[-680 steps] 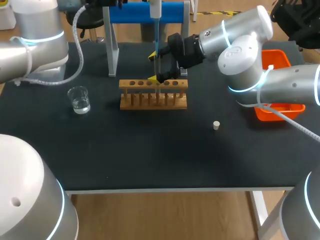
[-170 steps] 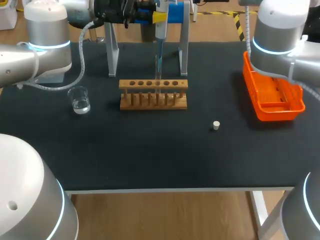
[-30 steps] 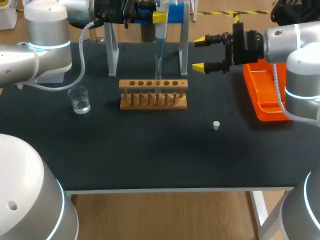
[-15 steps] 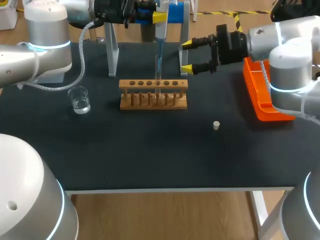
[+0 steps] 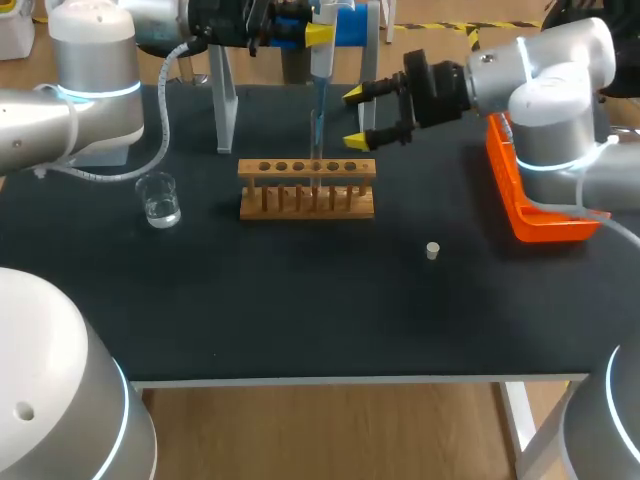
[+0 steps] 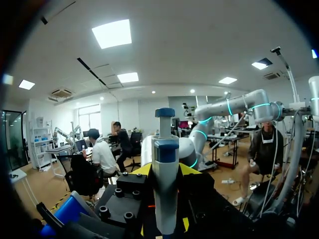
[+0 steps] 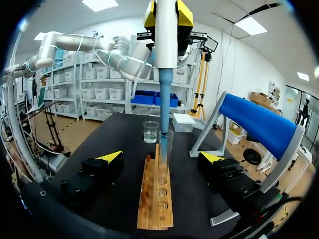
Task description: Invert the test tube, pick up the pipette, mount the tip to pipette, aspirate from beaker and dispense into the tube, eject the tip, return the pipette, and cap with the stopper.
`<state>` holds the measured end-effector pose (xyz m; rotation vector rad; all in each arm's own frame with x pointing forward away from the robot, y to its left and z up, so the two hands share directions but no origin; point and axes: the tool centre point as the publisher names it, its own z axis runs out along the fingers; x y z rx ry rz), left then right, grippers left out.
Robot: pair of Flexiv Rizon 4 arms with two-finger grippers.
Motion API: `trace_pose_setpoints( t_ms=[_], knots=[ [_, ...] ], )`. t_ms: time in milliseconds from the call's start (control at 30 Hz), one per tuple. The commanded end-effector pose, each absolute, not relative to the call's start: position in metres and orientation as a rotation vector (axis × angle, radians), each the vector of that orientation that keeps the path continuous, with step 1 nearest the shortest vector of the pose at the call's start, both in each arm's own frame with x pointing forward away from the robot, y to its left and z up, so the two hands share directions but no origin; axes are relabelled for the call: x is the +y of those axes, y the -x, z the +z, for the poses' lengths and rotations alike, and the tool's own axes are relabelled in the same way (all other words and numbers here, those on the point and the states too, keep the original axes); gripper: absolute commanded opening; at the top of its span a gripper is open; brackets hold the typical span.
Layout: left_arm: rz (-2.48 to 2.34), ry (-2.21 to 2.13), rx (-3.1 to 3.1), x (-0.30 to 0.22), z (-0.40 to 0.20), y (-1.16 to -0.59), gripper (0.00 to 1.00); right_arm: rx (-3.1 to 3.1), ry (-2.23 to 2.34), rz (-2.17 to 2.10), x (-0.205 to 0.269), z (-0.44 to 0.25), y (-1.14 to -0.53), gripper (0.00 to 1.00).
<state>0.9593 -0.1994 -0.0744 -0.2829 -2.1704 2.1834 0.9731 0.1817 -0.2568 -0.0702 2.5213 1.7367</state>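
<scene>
My left gripper point(image 5: 318, 33) is shut on the white pipette point(image 5: 321, 55) and holds it upright over the wooden rack point(image 5: 307, 189). In the left wrist view the pipette point(image 6: 165, 186) stands between the yellow tips of that gripper point(image 6: 165, 172). Its blue tip point(image 7: 164, 104) reaches down into the clear test tube point(image 7: 164, 157), which stands upright in the rack point(image 7: 156, 199). My right gripper point(image 5: 357, 116) is open just right of the tube point(image 5: 316, 150), and in its own view the gripper point(image 7: 162, 157) has one finger on each side without touching. The white stopper point(image 5: 432, 250) lies on the table.
A glass beaker point(image 5: 158, 199) with some water stands left of the rack. An orange tray point(image 5: 548, 205) sits at the right edge under my right arm. The blue pipette stand point(image 5: 228, 90) rises behind the rack.
My right arm has swung left from near the orange tray to the test tube, gripper still open. The left arm and pipette have moved down.
</scene>
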Motion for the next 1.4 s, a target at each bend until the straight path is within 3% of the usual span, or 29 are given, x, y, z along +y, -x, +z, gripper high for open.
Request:
trace_pose_setpoints(
  t_ms=[33,1400],
  knots=[
    [2.180,0.287,-2.168,-0.199,-0.074,-0.960,0.00,2.539,0.087,1.736,0.188,-0.260,-0.981,1.00],
    [2.180,0.287,-2.168,-0.199,-0.074,-0.960,0.00,2.594,0.108,1.592,0.233,-0.290,-0.987,1.00]
  ],
)
